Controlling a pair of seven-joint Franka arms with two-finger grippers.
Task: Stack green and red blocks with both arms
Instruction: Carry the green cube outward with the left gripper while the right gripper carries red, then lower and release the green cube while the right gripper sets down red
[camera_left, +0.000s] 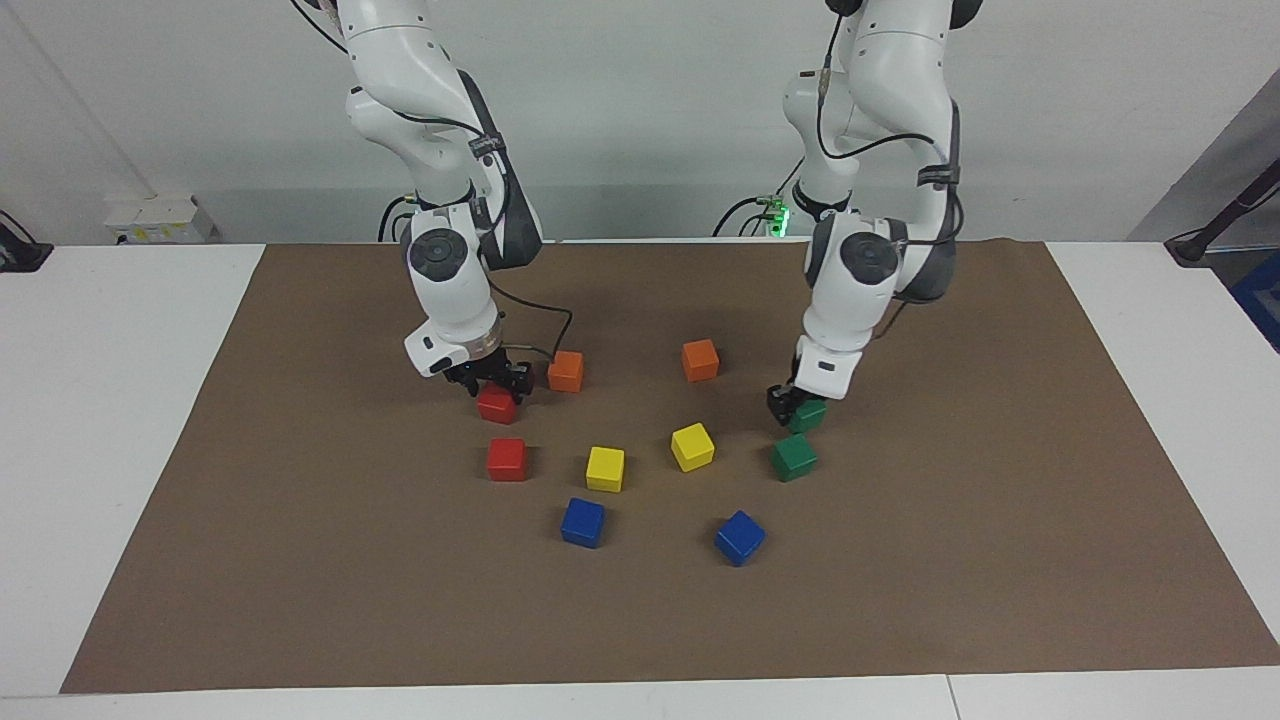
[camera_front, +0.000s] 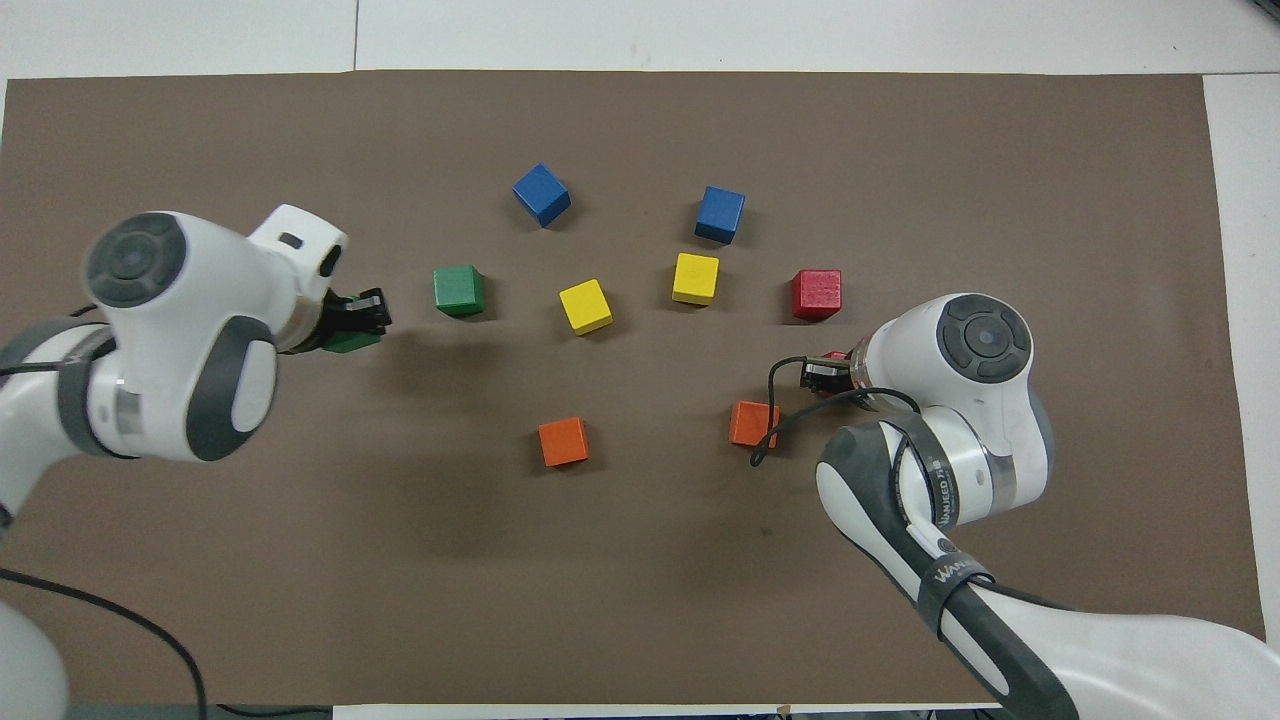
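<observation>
My left gripper is shut on a green block and holds it just off the brown mat, to the left of the second green block. In the overhead view the held green block shows under the left gripper, beside the free green block. My right gripper is closing on a red block that rests on the mat. The second red block lies a little farther from the robots. From overhead the right gripper hides nearly all of the red block it is closing on.
Two orange cubes lie between the grippers, the first close beside the right gripper. Two yellow cubes and two blue cubes lie farther from the robots. A brown mat covers the table.
</observation>
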